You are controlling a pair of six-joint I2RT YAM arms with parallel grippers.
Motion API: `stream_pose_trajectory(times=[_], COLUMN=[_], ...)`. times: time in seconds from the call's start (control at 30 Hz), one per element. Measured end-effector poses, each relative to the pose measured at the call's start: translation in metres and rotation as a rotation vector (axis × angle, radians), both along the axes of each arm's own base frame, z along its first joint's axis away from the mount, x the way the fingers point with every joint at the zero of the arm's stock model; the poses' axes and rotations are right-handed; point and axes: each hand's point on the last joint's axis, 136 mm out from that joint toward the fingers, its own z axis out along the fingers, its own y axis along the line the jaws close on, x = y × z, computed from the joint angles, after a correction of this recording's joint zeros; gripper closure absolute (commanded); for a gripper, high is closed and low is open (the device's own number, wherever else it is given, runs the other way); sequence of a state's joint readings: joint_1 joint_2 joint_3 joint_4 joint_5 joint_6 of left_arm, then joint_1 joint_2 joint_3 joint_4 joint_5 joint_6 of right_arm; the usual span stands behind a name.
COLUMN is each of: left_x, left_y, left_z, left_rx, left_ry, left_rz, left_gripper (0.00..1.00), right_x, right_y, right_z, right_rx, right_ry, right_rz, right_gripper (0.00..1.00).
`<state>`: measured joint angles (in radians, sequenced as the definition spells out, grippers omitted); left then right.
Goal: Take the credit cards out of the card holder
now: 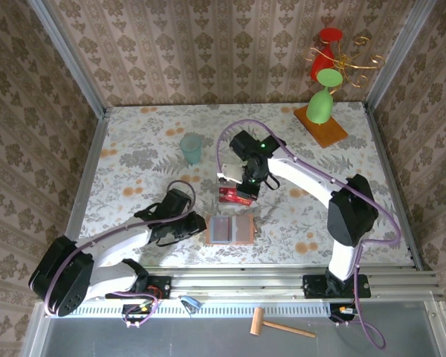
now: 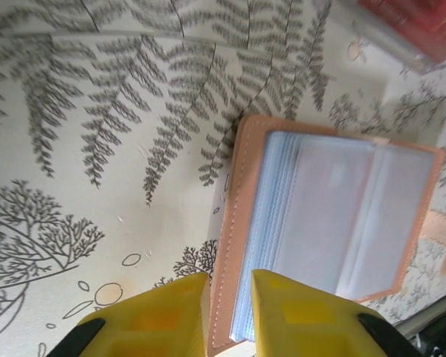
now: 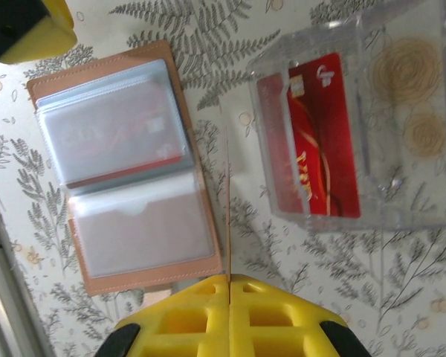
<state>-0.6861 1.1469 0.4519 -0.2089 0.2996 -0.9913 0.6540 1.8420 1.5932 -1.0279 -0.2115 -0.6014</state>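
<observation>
From above, the card holder (image 1: 230, 230) is lying open on the counter (image 1: 134, 149), with the left gripper (image 1: 201, 225) at its left edge. At the left wrist, that gripper (image 2: 230, 286) is part open by the edge. At the right wrist, the right gripper (image 3: 228, 286) is pinching a credit card (image 3: 227, 208) edge-on beside a tray (image 3: 386, 134) that is holding a red card (image 3: 323, 134).

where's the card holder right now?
From above, the card holder lies open near the front edge of the table, between the two arms. One edge sits right by the left gripper's fingertips, and the clear tray is just beyond it.
</observation>
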Motion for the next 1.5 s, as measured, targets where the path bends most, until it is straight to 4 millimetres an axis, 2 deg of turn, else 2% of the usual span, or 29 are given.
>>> stream_pose_trajectory(times=[0.13,0.33,0.8,1.23,1.5], left_x=[0.007,0.011,0.016,0.017,0.017], left_y=[0.006,0.016,0.025,0.026,0.026], left_z=[0.006,0.003,0.002,0.003,0.003], left_rx=[-0.006,0.007,0.010,0.006,0.006], left_ry=[-0.020,-0.003,0.011,0.012,0.012], left_rz=[0.034,0.071,0.109,0.117,0.116], left_gripper=[0.76,0.75,0.76,0.76,0.76], right_x=[0.017,0.039,0.060,0.053,0.050], right_y=[0.005,0.011,0.021,0.018,0.020], right_z=[-0.001,-0.002,-0.018,-0.037,-0.040], right_rx=[-0.015,-0.032,-0.085,-0.121,-0.111], right_ry=[-0.003,0.004,0.071,0.150,0.169], right_rz=[0.037,0.075,0.136,0.164,0.171], right_gripper=[1.00,1.00,1.00,1.00,1.00])
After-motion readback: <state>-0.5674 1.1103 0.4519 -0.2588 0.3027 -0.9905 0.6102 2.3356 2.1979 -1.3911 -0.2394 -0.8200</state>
